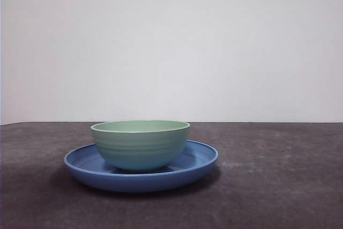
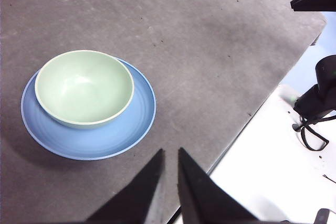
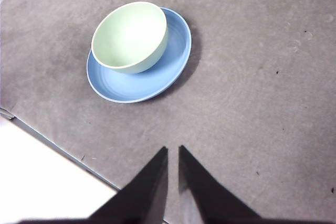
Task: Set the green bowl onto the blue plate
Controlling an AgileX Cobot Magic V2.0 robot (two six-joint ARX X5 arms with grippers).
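Sitting upright inside blue plate [image 1: 80,165], off-centre (nearer one rim), green bowl [image 1: 140,146] rests on dark bench [image 1: 278,186], task apparently complete. Left tool [image 2: 169,156] and right tool [image 3: 172,153] nearly closed, empty, well apart from dishes. White wall behind.

The left gripper [image 2: 170,153] is raised above the table surface near its edge, jaws nearly closed with only a narrow gap between the tips, nothing held. The right gripper [image 3: 172,150] is likewise raised above the table near its edge, jaws drawn almost together, nothing held. Neither arm appears in the front view. Neither gripper contacts any object.
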